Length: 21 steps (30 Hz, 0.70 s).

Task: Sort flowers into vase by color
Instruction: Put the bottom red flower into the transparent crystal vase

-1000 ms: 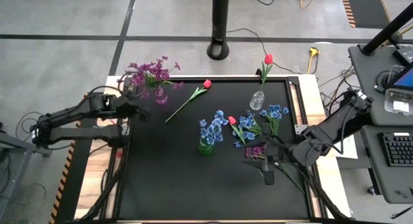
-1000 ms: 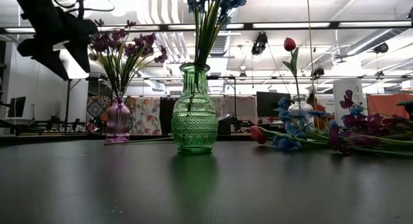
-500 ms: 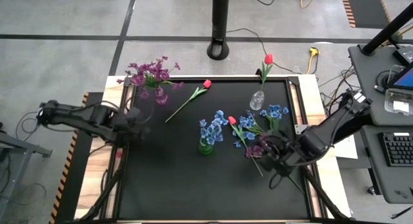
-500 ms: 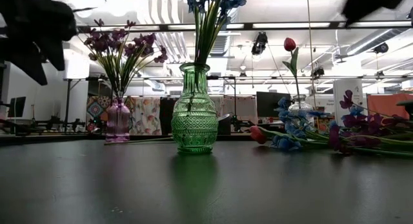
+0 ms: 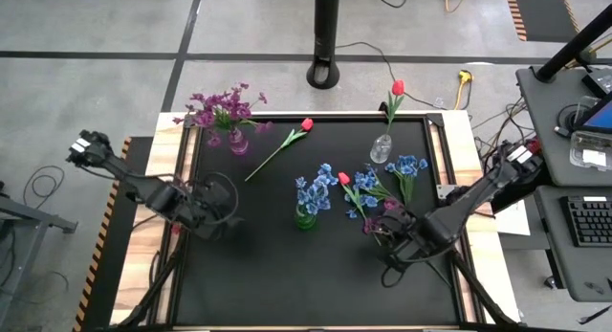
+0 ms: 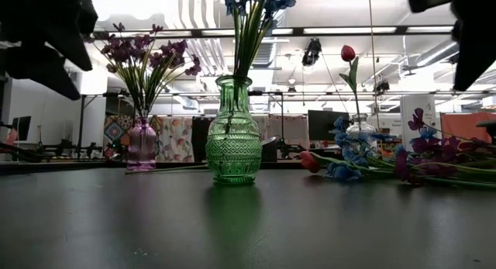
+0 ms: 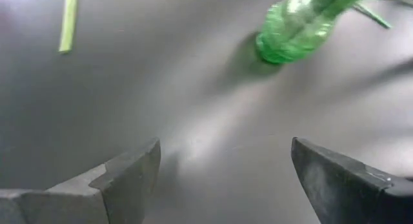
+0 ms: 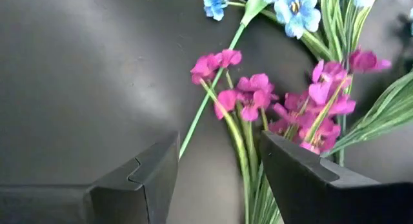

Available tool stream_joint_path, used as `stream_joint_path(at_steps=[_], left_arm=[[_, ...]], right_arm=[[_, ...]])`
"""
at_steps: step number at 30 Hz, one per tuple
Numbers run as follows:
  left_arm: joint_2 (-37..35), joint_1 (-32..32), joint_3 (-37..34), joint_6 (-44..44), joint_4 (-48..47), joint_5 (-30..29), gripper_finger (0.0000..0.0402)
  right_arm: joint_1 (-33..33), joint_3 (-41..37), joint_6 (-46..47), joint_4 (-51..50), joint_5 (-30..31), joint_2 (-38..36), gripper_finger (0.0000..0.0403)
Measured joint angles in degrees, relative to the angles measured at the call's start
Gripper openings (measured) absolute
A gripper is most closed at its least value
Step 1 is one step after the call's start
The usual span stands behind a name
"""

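Observation:
Purple flowers (image 5: 222,106) stand in a pink vase (image 5: 237,142) at the far left. Blue flowers (image 5: 313,191) stand in a green vase (image 6: 233,131) mid-table, and a red tulip (image 5: 397,88) stands in a clear vase (image 5: 382,148). Another red tulip (image 5: 287,141) lies flat on the mat. At the right, loose blue (image 5: 407,166), red (image 5: 344,179) and purple flowers (image 8: 258,98) lie in a heap. My right gripper (image 5: 387,238) hangs open, pointing down just above the loose purple flowers. My left gripper (image 5: 218,215) is open over bare mat, left of the green vase.
The black mat (image 5: 287,275) lies bare along the near side and between the vases. Pale wooden rails (image 5: 459,150) edge the table. A dark pole (image 5: 325,35) stands beyond the far edge, and a desk with a keyboard (image 5: 583,222) is to the right.
My left gripper has swung away from the pink vase toward the table's near edge and sunk a little, turning as it went. My right gripper has dropped toward the loose purple flowers and tipped from nearly level to pointing down. Both have stayed open.

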Motion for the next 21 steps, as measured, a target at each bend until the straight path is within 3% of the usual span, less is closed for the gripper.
stream_joint_path(at_steps=[9,21], left_arm=[[11.2,-1.3,1.1,1.8,3.9,-1.3,0.033],[17.1,-1.3,1.2,-0.2,3.7,-1.3,0.033]], right_arm=[[-8.3,0.4,-12.6,3.8,-0.3,6.1,0.0208],[-17.5,-0.8,-21.2,12.9,-2.0,6.6,0.0203]])
